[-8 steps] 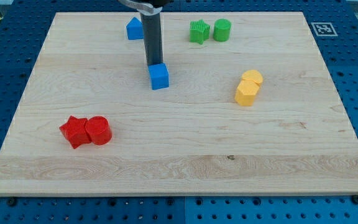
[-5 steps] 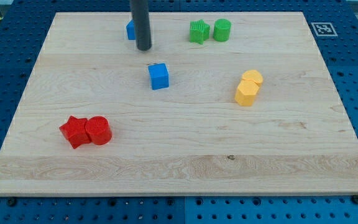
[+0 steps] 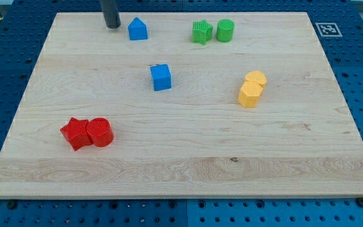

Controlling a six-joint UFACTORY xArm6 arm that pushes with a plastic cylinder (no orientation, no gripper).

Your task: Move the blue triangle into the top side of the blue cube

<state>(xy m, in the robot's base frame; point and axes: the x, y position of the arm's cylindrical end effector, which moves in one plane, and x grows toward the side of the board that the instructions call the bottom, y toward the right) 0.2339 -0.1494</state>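
Note:
The blue triangle point(image 3: 137, 29) sits near the board's top edge, left of centre. The blue cube point(image 3: 161, 77) lies below it and a little to the right, well apart from it. My tip point(image 3: 112, 26) is at the top of the view, just left of the blue triangle, with a small gap between them. Only the lower end of the dark rod shows.
A green star point(image 3: 201, 32) and a green cylinder point(image 3: 225, 30) stand close together at the top right of centre. Two yellow blocks point(image 3: 251, 89) sit together at the right. A red star point(image 3: 75, 133) and a red cylinder point(image 3: 99, 132) sit together at the lower left.
My tip has moved from beside the blue cube's top up and left, past the blue triangle, to the triangle's left side. No block has moved.

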